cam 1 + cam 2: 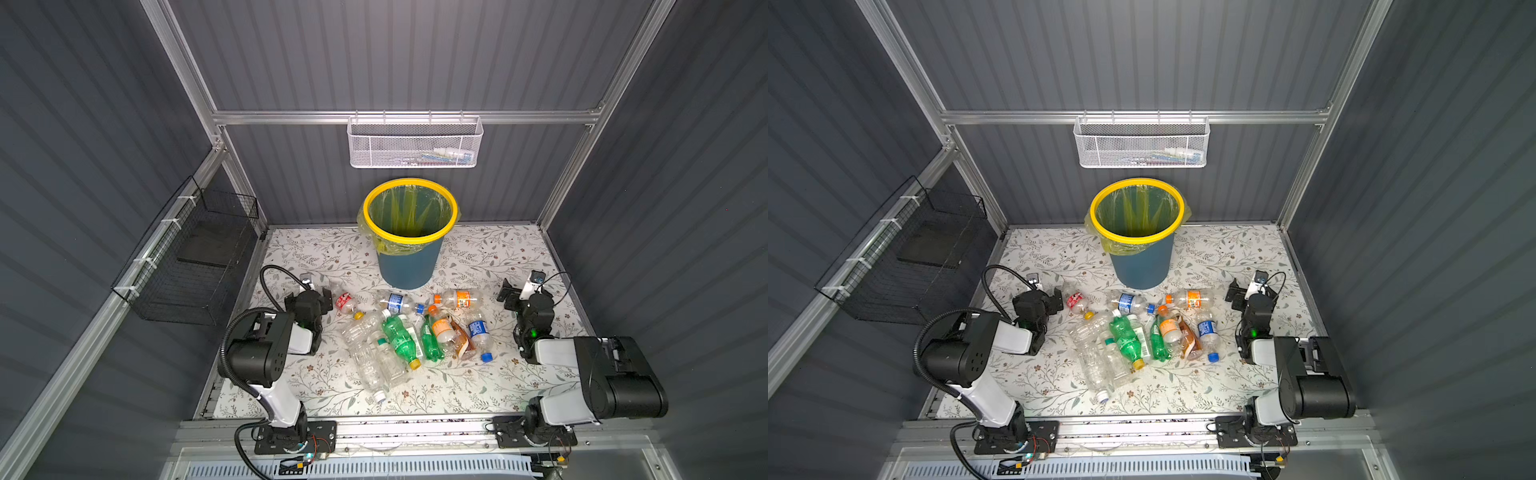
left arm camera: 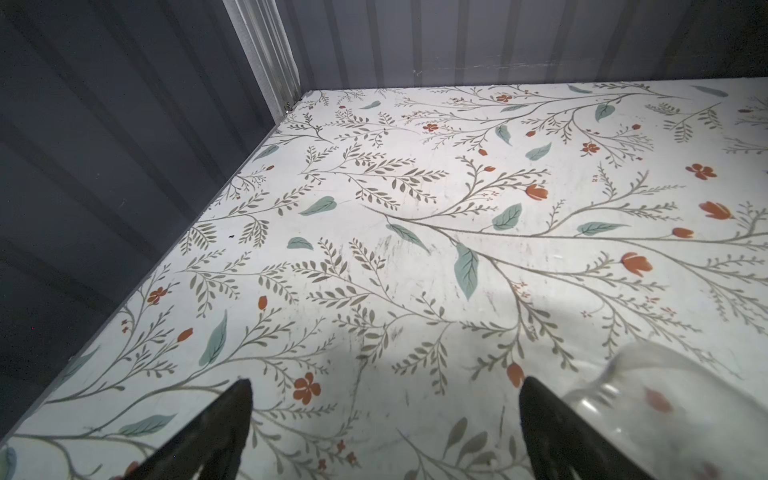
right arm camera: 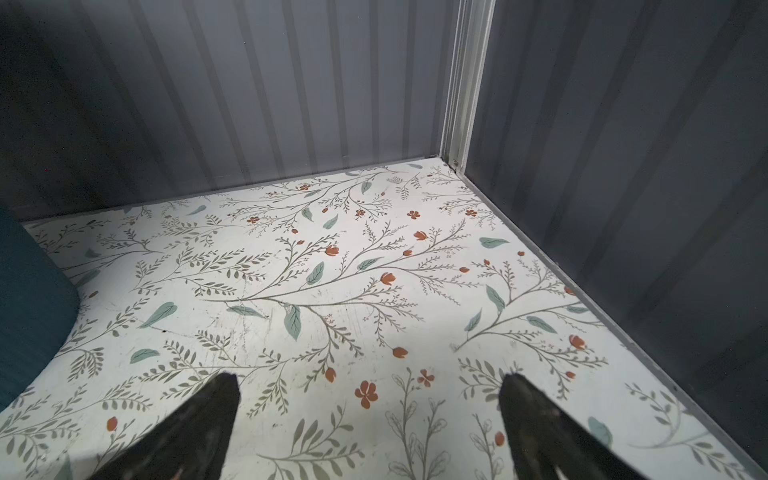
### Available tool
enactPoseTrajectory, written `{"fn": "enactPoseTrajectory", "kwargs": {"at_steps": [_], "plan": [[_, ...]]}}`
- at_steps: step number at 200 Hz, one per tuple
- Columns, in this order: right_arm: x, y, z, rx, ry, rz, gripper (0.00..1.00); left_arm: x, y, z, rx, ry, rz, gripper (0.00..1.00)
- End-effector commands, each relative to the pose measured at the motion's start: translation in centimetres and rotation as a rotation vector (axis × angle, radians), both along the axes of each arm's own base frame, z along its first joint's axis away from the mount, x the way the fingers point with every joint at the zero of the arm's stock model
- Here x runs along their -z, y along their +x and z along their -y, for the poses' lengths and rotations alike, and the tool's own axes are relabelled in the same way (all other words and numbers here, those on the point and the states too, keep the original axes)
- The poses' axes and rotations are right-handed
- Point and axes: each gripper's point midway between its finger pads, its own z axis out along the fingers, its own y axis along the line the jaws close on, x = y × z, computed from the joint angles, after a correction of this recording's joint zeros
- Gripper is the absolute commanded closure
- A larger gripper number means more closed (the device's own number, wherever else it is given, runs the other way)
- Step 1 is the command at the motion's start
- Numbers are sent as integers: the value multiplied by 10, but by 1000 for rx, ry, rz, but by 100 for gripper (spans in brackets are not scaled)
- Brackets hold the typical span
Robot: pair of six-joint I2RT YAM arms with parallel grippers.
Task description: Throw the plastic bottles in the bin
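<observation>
Bottles heaped between left pincer and right pincer | both spread wide, empty

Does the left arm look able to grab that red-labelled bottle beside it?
Probably yes. The left gripper stands open and empty right beside the red-labelled bottle, which lies uncovered with nothing between them. It may need to turn toward it.

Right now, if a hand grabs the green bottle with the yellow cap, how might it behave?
The green bottle looks empty, so probably light. Its wall looks dented, so it may give under a squeeze. It lies on its side against clear bottles, so a push would likely roll it or shift them.
</observation>
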Motion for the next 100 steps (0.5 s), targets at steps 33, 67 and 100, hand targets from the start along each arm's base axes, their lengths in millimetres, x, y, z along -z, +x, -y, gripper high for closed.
{"fn": "enactPoseTrajectory", "kwargs": {"at_steps": [33, 67, 100], "plan": [[2, 0, 1, 2, -3, -3, 1, -4, 2, -2, 2, 8, 9, 0], [2, 1, 2, 1, 0, -7, 1, -5, 2, -2, 3, 8, 9, 0], [3, 1, 3, -8, 19, -10, 1, -4, 2, -2, 3, 8, 8, 0]]}}
